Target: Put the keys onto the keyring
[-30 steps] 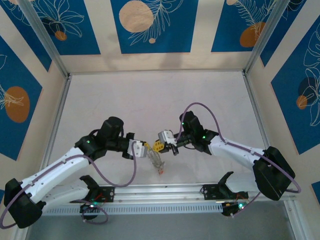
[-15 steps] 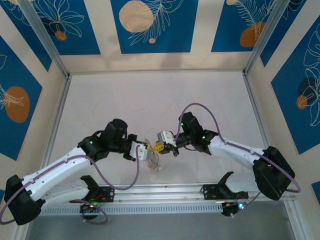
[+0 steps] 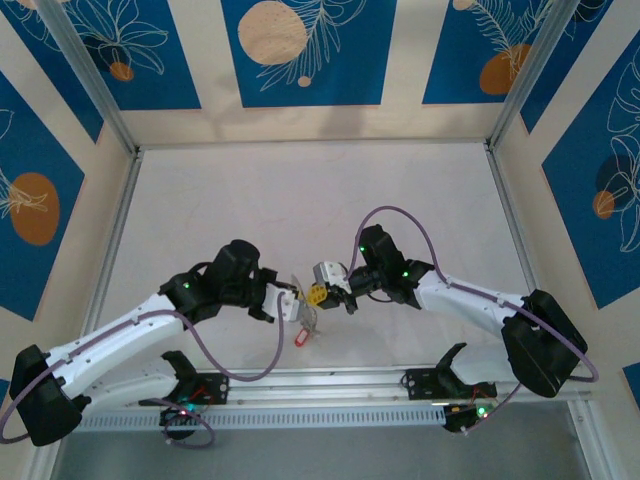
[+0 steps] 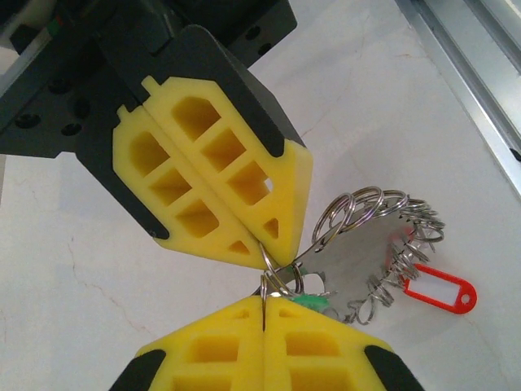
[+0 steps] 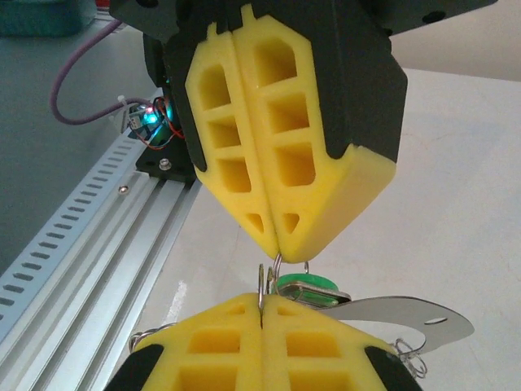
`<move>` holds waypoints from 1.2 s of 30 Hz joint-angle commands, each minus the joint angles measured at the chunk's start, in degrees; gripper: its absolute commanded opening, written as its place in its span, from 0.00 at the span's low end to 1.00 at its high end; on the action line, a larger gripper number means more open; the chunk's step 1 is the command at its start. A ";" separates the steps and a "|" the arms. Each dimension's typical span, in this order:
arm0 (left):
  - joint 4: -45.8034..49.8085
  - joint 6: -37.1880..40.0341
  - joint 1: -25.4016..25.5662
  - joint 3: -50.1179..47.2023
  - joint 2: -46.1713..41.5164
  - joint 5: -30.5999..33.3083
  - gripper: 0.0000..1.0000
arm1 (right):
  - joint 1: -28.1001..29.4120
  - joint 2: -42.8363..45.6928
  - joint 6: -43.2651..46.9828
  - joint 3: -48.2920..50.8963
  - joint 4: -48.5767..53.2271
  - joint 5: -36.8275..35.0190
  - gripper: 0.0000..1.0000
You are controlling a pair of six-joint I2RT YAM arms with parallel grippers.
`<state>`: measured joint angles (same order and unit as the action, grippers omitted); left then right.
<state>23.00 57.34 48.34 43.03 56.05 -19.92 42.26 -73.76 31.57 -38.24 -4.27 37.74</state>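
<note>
The task looks to be mid-way: threading is under way but is not shown finished. The left gripper (image 4: 264,316) and the right gripper (image 4: 262,243) meet tip to tip above the table (image 3: 300,200), low and centre in the overhead view. Both have their jaws pressed fully together. The left one appears to pinch the thin wire of the keyring (image 4: 381,204) at its seam. The right one also nips a fine silvery loop, but it cannot be told whether that loop belongs to the key or to the ring. The key (image 5: 305,284) sits at the meeting point, its pale green head just beside both sets of tips. The yellow tips hide whether it already rides on the ring's wire, so seating it and letting go are judged as left to do.

The keyring is held up off the table. In the left wrist view its long axis runs from the tips toward the right edge, tilting slightly upward, with the red tag (image 4: 440,292) dangling at lower right. From overhead it hangs toward the bottom of the frame. Which way the key's shank points is unclear.
</note>
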 commanded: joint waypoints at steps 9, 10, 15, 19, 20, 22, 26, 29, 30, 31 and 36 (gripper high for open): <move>-0.68 -0.62 1.19 1.24 -0.76 -3.01 0.00 | -2.43 1.00 0.59 -1.80 1.29 -0.96 0.00; -0.90 -0.48 1.30 0.97 -0.87 -2.91 0.00 | -2.53 1.11 0.29 -2.07 1.72 -0.89 0.00; 0.32 0.82 2.29 1.70 -0.02 -2.71 0.00 | -2.45 1.18 -0.59 -2.20 1.07 -0.14 0.00; -0.22 1.10 2.82 1.62 1.33 -0.90 0.00 | -1.92 1.90 -0.21 -2.16 0.90 0.90 0.00; -0.31 1.04 2.92 1.71 1.53 -0.47 0.00 | -1.84 2.05 0.05 -1.92 0.53 1.33 0.00; -0.52 0.84 2.96 1.71 1.28 0.43 0.00 | -1.85 2.26 0.43 -1.68 0.68 1.41 0.00; 0.05 1.18 2.89 1.45 0.01 2.04 0.00 | -2.05 3.56 0.96 -0.15 -0.20 -1.66 0.00; 0.47 0.91 2.83 1.02 -1.24 3.66 0.00 | -1.78 4.95 4.32 1.06 -0.21 -1.53 0.00; 0.46 0.88 2.84 0.80 -1.57 4.04 0.00 | -1.46 5.34 5.56 1.21 0.26 -1.81 0.00; 0.54 1.06 2.87 0.74 -1.85 4.34 0.00 | -1.12 5.68 6.68 1.38 0.61 -2.53 0.00; 1.24 1.63 2.74 1.26 -2.21 5.68 0.00 | 0.38 6.31 11.03 1.48 1.97 -3.55 0.00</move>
<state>22.55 57.63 50.70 43.03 54.52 -15.70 41.80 -68.77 38.52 -37.17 -3.27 34.17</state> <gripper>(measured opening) 0.043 0.066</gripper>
